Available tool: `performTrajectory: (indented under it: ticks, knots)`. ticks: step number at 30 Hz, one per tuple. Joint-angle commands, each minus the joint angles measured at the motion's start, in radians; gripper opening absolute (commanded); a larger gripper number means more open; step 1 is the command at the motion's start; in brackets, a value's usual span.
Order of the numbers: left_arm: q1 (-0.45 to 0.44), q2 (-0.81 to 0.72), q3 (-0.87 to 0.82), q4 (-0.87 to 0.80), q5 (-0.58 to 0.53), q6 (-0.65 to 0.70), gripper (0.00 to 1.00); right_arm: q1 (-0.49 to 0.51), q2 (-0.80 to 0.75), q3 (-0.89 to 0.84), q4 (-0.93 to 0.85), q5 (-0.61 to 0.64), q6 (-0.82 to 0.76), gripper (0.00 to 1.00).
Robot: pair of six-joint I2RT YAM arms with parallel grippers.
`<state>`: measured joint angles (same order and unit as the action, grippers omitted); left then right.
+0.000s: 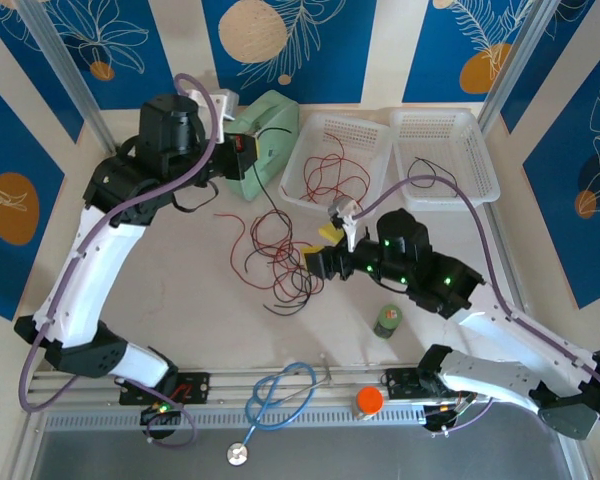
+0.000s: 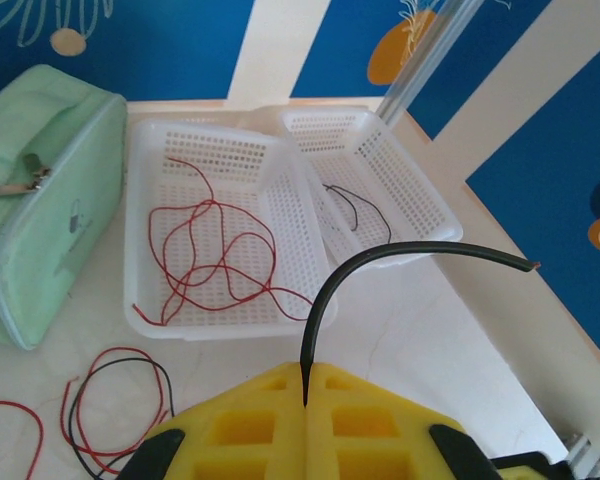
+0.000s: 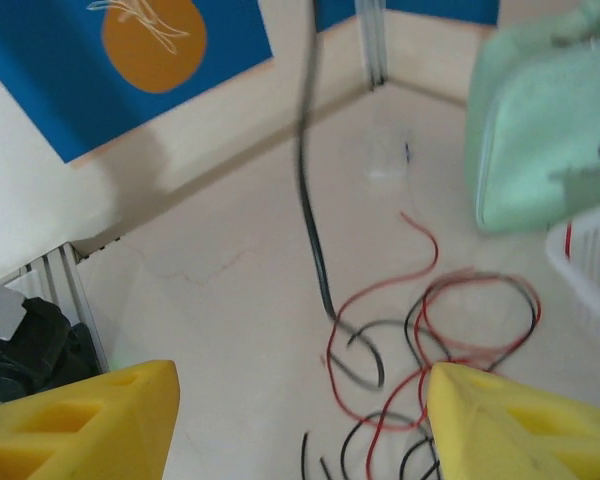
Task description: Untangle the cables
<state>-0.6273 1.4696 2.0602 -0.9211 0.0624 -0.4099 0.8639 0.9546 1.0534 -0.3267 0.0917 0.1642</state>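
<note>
— Toward the far edge of the worktop (image 1: 180, 290), my left hand (image 2: 307, 385) is clamped on a black cable (image 2: 380, 250). The wire arches up out of the yellow fingers (image 2: 340, 388) and bends away to the right.
— And your right hand?
— My right hand (image 3: 300, 385) hangs over the middle of the worktop with its fingers well apart. Below it lies the tangle (image 1: 280, 255), red and black loops crossing one another, with one black strand rising out of it.
— What about the baskets?
— Two white ones stand side by side at the far right corner. My view shows a loose red cable (image 2: 210, 250) in the left basket (image 2: 140, 200) and a short black cable (image 2: 355, 210) in the right basket (image 2: 430, 190). A green pouch (image 1: 265, 140) lies just left of them.
</note>
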Motion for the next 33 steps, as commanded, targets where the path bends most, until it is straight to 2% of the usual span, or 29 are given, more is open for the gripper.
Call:
performTrajectory:
  ticks: [1, 6, 11, 17, 20, 26, 33]
  knots:
    - [-0.032, 0.005, 0.022, 0.032, 0.025, -0.002, 0.0, 0.003, 0.082, 0.122, -0.015, -0.072, -0.15, 0.67]
    - [-0.089, 0.017, 0.01, 0.057, 0.022, -0.016, 0.0, -0.001, 0.248, 0.28, 0.012, -0.097, -0.167, 0.68]
    - [-0.121, 0.023, 0.007, 0.067, 0.013, -0.019, 0.0, -0.003, 0.339, 0.341, 0.063, 0.009, -0.119, 0.64]
    - [-0.133, 0.023, 0.001, 0.067, -0.001, -0.015, 0.0, 0.0, 0.299, 0.306, 0.1, 0.079, -0.082, 0.47]
    - [-0.133, 0.026, -0.002, 0.067, -0.008, -0.012, 0.0, 0.001, 0.265, 0.282, 0.107, 0.089, -0.075, 0.36]
    - [-0.135, 0.023, -0.023, 0.092, -0.003, -0.021, 0.0, -0.001, 0.254, 0.298, 0.067, 0.106, -0.068, 0.01]
    - [-0.134, 0.009, -0.031, 0.093, -0.018, -0.017, 0.0, -0.008, 0.242, 0.305, 0.064, 0.119, -0.051, 0.0]
